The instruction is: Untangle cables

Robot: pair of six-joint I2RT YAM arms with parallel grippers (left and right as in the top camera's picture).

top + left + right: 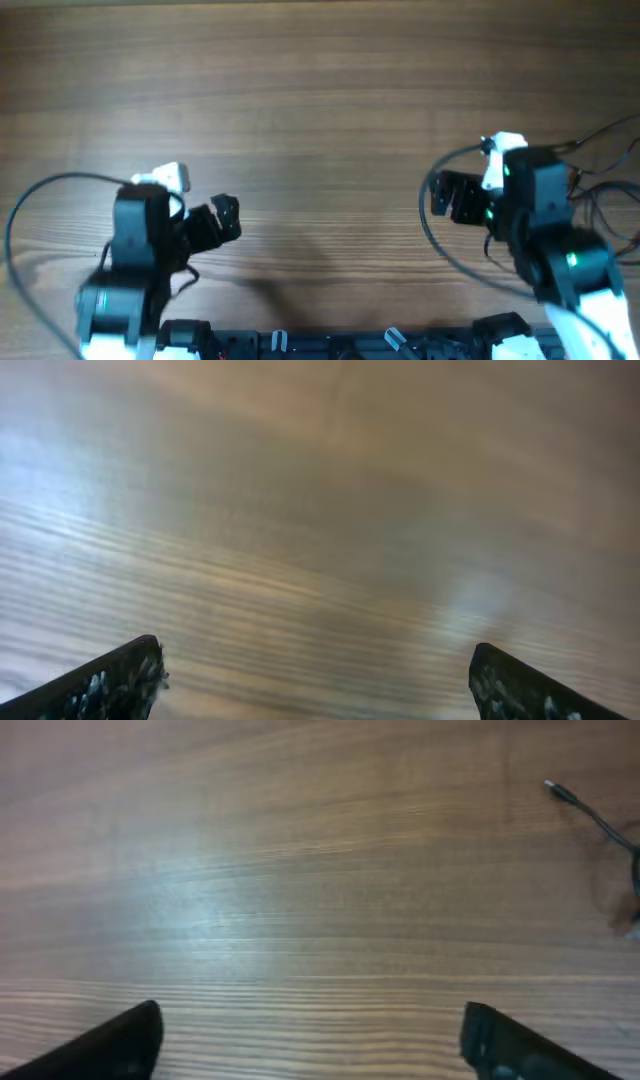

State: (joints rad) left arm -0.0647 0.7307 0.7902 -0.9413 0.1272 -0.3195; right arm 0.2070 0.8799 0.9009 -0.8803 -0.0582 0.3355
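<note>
Cables [592, 813] lie at roughly 2 o'clock from the right gripper [310, 1015], with the plug [553, 789] pointing toward 10. Right arm's way nearer. The left gripper [315, 655] only sees bare table [320, 510]. Both are spread wide, holding nothing.

We see a wooden table [320, 100] from overhead under soft, even light, slightly hazy, with a faint dark shadow near the lower middle. Our left wrist view is blurred throughout: the wood grain smears, a bluish-white glare spreads from the upper left, and a pale bright patch sits low on the right. The right wrist view is sharper, with a mild sheen left of centre. A thin cable [590, 812] turns soft at its right edge.
</note>
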